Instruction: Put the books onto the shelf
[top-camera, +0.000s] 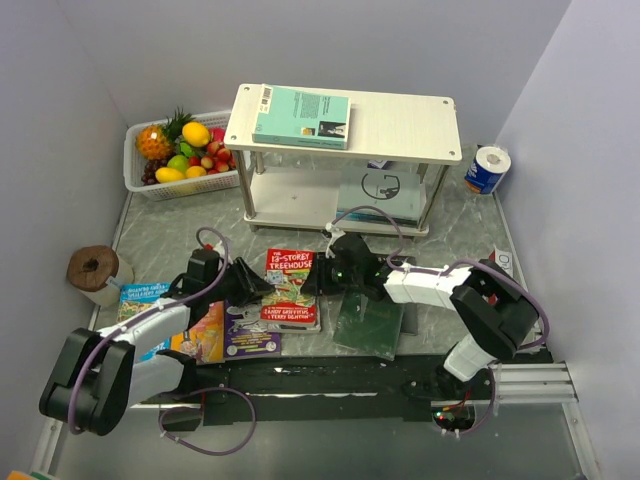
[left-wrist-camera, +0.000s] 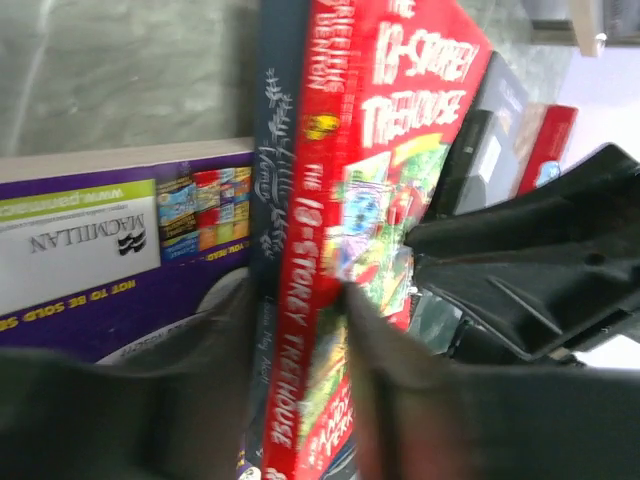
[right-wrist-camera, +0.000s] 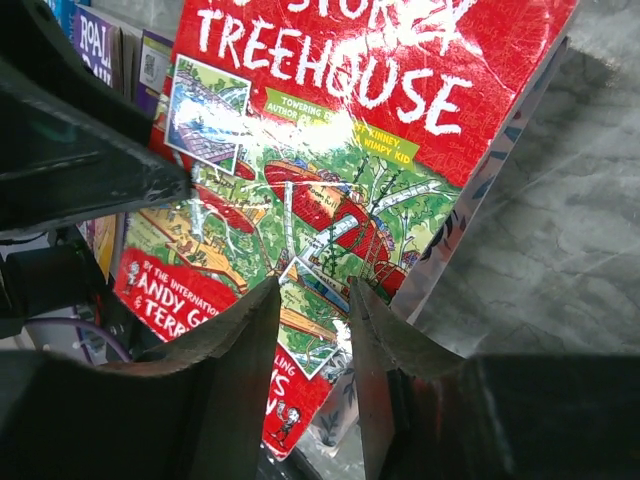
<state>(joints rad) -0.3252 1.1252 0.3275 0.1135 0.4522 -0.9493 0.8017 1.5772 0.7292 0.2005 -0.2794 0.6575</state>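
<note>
Left end effector (left-wrist-camera: 296, 305) and right end effector (right-wrist-camera: 312, 300) are set narrow at the red book (top-camera: 290, 287), grip undeterminable. The dark book (left-wrist-camera: 275, 150) beneath could be pinched along, then dropped.

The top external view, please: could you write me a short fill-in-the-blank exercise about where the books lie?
1. The teal book lies on the shelf's ___ board.
2. The red Treehouse book lies with its cover facing ___.
3. The fruit basket stands to the ___ of the shelf in this view.
Missing words: top; up; left.
</note>
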